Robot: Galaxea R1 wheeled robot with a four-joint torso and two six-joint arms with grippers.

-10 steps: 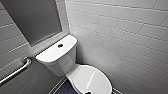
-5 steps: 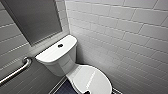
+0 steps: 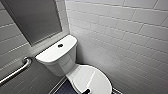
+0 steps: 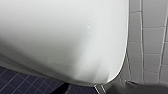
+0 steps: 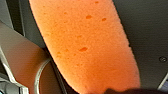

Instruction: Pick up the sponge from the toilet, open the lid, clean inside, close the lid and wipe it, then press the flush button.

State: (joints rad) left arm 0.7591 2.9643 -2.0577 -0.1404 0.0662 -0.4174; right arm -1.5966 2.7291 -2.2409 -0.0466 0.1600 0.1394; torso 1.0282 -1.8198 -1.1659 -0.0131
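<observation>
Lid point(image 3: 88, 79), front edge beyond frame

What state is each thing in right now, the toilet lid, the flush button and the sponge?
lid, down, shut.
flush button, bare, nothing touching it.
sponge, off the toilet, close before the right wrist camera.

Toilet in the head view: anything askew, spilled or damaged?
Nothing stands out: on the toilet, the lid lies flat and closed, the flush button sits centred on the tank top, and the sponge looks intact.
</observation>
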